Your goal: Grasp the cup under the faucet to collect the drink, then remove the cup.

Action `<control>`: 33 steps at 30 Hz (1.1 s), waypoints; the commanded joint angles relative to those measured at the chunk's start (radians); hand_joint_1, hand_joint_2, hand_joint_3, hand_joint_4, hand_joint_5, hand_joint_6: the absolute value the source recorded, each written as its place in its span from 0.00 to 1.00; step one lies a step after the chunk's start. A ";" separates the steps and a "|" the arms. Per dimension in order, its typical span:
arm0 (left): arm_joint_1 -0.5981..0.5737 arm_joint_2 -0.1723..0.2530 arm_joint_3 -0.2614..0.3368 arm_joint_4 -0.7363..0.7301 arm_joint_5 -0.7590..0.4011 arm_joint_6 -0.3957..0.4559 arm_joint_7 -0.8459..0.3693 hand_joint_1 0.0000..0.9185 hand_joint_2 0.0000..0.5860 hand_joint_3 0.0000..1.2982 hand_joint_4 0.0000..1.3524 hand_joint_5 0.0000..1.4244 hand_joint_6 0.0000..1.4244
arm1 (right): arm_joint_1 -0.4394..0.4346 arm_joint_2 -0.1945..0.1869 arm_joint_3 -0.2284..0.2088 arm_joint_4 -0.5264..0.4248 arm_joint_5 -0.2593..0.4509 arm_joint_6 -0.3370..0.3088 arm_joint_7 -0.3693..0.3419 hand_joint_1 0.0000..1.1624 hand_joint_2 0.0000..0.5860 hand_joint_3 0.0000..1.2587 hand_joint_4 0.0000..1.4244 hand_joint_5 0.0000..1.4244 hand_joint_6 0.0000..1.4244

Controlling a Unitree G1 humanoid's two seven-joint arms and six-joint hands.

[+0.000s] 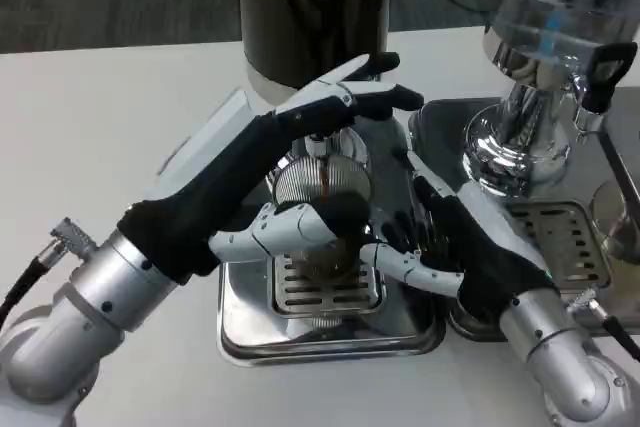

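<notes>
On the white table (90, 127) a steel drip tray (330, 332) sat below a dark drink dispenser (310, 7). Its faucet (322, 152) hung over a clear cup (322, 252) standing on the tray's slotted grate. The left hand (300, 137) reached across the faucet, upper fingers stretched over its top and lower fingers curled near the cup; whether it gripped anything could not be told. The right hand (440, 242) was open at the cup's side, not grasping it. A second, shiny dispenser (530, 137) stood to the right.

Bright, even overhead light
Glare on the shiny steel drip tray (330, 332); soft shadows on the white counter (100, 127)
</notes>
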 commanded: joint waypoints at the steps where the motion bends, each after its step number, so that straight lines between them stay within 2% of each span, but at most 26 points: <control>1: 0.026 0.005 -0.016 -0.017 0.010 0.005 -0.013 0.00 0.19 0.23 0.06 0.18 0.15 | -0.019 0.007 -0.002 0.024 0.018 -0.011 0.003 0.34 0.31 0.00 0.00 0.00 0.00; 6: 0.027 0.006 -0.012 -0.016 0.012 0.006 -0.003 0.00 0.19 0.23 0.06 0.18 0.15 | -0.028 0.016 -0.008 0.045 0.036 -0.021 0.004 0.34 0.31 0.00 0.00 0.00 0.00; 9: 0.034 0.006 -0.003 -0.019 0.009 0.006 0.007 0.00 0.19 0.22 0.03 0.16 0.11 | -0.016 0.016 -0.007 0.033 0.040 -0.030 0.000 0.34 0.31 0.00 0.00 0.00 0.00; 12: 0.048 -0.002 0.023 -0.021 -0.004 -0.002 0.032 0.00 0.19 0.19 0.00 0.12 0.07 | -0.010 0.008 0.007 0.030 0.029 -0.037 0.005 0.34 0.31 0.00 0.00 0.00 0.00; 18: 0.068 -0.007 0.071 -0.005 -0.035 -0.004 0.058 0.00 0.19 0.16 0.00 0.10 0.05 | -0.004 0.012 -0.004 0.054 0.073 -0.065 0.015 0.34 0.31 0.00 0.00 0.00 0.00; 24: 0.143 -0.021 0.177 -0.011 -0.105 -0.038 0.091 0.00 0.19 0.13 0.00 0.08 0.03 | -0.003 0.016 -0.003 0.050 0.082 -0.080 0.008 0.34 0.33 0.00 0.00 0.00 0.00; 28: 0.240 -0.047 0.254 0.009 -0.167 -0.031 0.111 0.00 0.21 0.15 0.00 0.08 0.00 | -0.021 0.037 0.006 0.093 0.092 -0.094 0.011 0.34 0.33 0.00 0.00 0.00 0.00; 33: 0.338 -0.083 0.298 0.064 -0.163 -0.031 0.138 0.00 0.21 0.17 0.00 0.09 0.00 | -0.031 0.035 0.029 0.094 0.064 -0.105 0.002 0.34 0.33 0.00 0.00 0.00 0.00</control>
